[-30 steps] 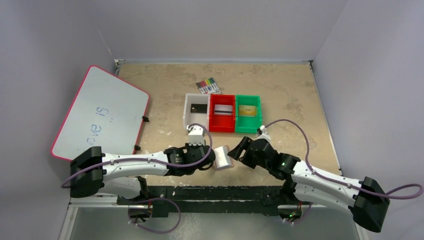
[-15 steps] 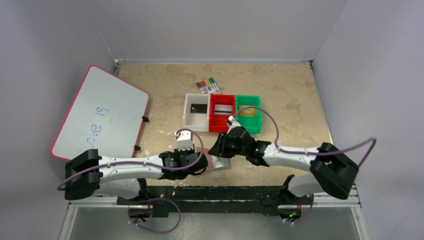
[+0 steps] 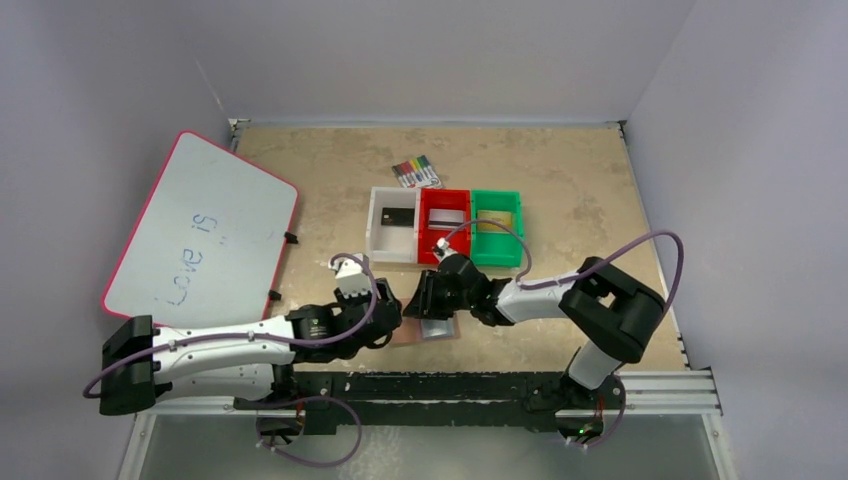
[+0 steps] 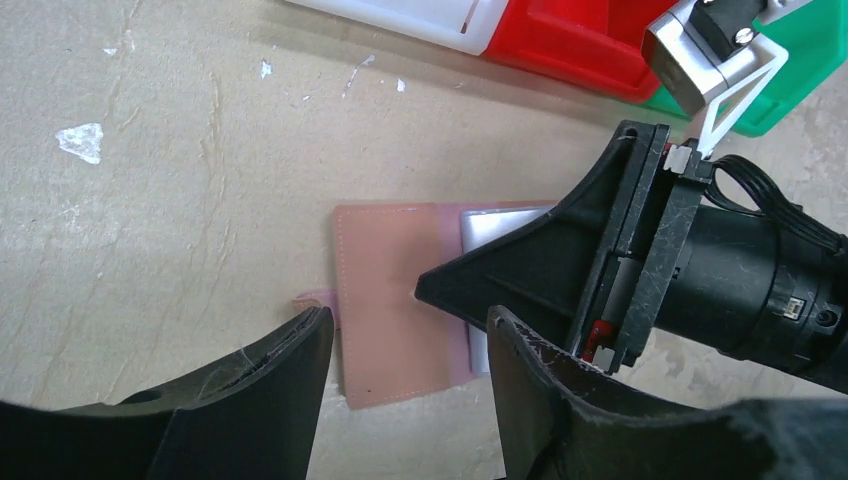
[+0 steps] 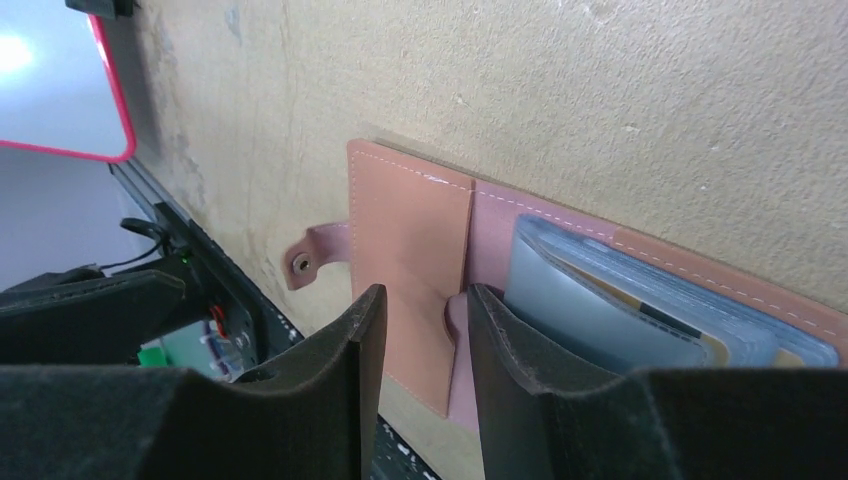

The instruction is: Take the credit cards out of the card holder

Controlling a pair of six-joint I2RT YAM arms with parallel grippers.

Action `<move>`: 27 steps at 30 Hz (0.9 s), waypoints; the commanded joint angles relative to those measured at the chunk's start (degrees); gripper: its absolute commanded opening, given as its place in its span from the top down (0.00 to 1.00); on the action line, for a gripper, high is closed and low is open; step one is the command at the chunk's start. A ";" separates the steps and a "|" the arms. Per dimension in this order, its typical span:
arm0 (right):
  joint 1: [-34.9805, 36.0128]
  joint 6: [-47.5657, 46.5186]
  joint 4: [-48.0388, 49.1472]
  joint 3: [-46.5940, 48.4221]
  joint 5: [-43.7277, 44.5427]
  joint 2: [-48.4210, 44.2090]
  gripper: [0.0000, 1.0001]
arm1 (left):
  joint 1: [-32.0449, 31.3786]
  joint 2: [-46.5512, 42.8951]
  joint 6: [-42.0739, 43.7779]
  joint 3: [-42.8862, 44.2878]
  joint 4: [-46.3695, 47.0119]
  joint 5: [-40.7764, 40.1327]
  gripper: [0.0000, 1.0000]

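Holder's place: flat tan-pink bifold leather card holder lying opened on the scuffed beige counter, near its front edge, a little in front of the row of white, red and green plastic bins.
Why flat and open: likely spread so the pockets face up and a card's edge can be reached.
Right fingers: black right gripper low over the fold, fingers drawn near each other with a narrow gap. One finger across the leather in the left wrist view, seemingly pinning it down. Nipping the inner flap or only pressing: cannot tell.
Left fingers: black left gripper spread wide, nothing between, poised at the holder's near edge. Probably ready to take hold while the other arm steadies.
Holder's look: stitched border, plain flap on one side, small strap with a metal snap stud poking past the edge.
Cards: silver-grey plastic credit cards inside the clear bluish pocket, a gold edge and a dark stripe showing beneath. Not yet out.
Bins: one card in each, black, silver, gold.
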 commanded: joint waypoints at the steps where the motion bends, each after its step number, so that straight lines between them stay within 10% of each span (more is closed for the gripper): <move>1: 0.28 4.30 0.88 -2.22 1.70 2.25 0.61 | -0.39 -1.92 0.57 -2.06 3.06 -0.12 0.42; 12: 0.32 5.76 2.54 -5.10 4.40 -6.15 0.61 | -0.37 8.07 0.65 -0.24 1.84 1.23 0.44; 27: 0.20 6.67 -21.54 -7.31 14.39 -27.96 0.38 | -0.39 10.96 0.67 -0.40 1.43 -0.96 0.72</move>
